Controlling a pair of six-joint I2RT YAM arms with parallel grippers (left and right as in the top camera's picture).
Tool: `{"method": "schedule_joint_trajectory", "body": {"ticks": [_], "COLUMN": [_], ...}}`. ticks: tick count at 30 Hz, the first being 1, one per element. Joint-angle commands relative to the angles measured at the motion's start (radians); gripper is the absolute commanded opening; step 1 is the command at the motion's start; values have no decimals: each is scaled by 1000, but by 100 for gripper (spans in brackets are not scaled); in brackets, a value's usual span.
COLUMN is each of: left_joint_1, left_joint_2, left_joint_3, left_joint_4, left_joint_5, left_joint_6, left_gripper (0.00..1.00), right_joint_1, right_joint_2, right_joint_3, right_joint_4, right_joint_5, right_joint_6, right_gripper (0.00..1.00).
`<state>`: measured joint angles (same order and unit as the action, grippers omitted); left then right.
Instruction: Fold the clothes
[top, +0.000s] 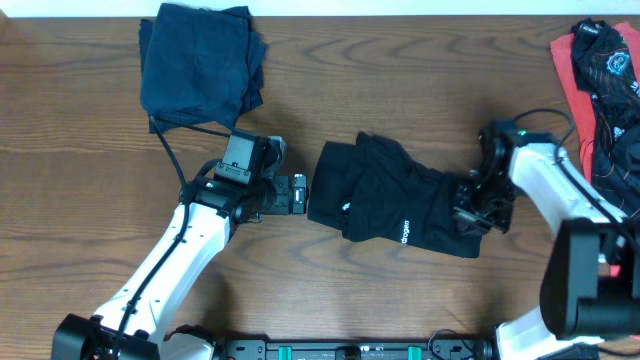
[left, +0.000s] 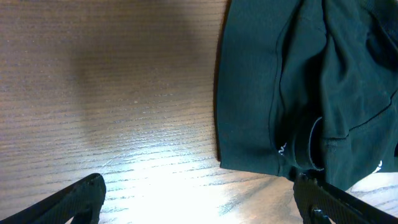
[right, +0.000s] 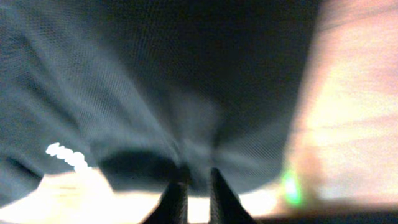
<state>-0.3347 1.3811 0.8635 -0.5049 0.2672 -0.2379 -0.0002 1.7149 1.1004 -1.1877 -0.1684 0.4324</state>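
Overhead view, read left to right: shows a folded dark navy T-shirt (top: 200, 62) at the far left of the wooden table (top: 90, 180), well apart from the work area. Next, places the left gripper (top: 297, 194) just beside the left edge of the black T-shirt (top: 385, 200), jaws spread wide and holding nothing. Confirmed in the left wrist view, with only bare wood between the fingers (left: 78, 199). Locates the black T-shirt at table centre, crumpled and partly doubled over, small white lettering (top: 405, 236) facing up. Further right, finds the right gripper (top: 472, 208) nearly closed on a bunch of that fabric at its right edge. Right wrist view agrees, with cloth gathered at the fingertips (right: 177, 196). At the far right edge, notes an unfolded heap of black and coral-red shirts (top: 600, 90). Treat the garment as light, limp and non-fragile. Expect sagging, bunching and no held shape. Take hold at hem corners or seams on both sides, and draw the cloth taut before folding.
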Motion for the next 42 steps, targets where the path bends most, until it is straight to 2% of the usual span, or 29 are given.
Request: {"method": "schedule_joint_trajectory", "body": {"ticks": [1, 8, 15, 20, 24, 27, 30, 34, 38, 41, 42], "left_joint_1": [4, 4, 4, 4, 4, 4, 4, 4, 4, 4, 4], "left_joint_2": [4, 4, 4, 4, 4, 4, 4, 4, 4, 4, 4], "left_joint_3": [-5, -5, -5, -5, -5, -5, -5, -5, -5, -5, -5], "left_joint_4": [-3, -3, -3, -3, -4, -7, -7, -7, -6, -6, -7], "left_joint_5": [10, 10, 10, 10, 10, 10, 10, 10, 10, 10, 10], "left_joint_6": [9, 9, 9, 9, 9, 9, 9, 9, 9, 9, 9], "left_gripper": [98, 98, 98, 98, 98, 98, 98, 98, 98, 98, 98], "right_joint_1": [-19, -20, -19, -19, -19, -20, -20, -21, -21, -21, -21], "right_joint_2": [-67, -74, -72, -60, -46, -49, -48, -48, -48, -46, -45], "right_joint_3": [64, 36, -98, -197, -220, -215, -214, -214, -215, -218, -218], "right_joint_4": [-53, -109, 27, 152, 191, 213, 231, 231, 241, 273, 285], "right_joint_5": [116, 151, 112, 51, 54, 52, 51, 60, 60, 60, 60], "right_joint_6": [-4, -3, 15, 17, 42, 65, 65, 64, 64, 65, 69], "right_gripper": [17, 18, 17, 27, 22, 23, 28, 40, 43, 34, 27]}}
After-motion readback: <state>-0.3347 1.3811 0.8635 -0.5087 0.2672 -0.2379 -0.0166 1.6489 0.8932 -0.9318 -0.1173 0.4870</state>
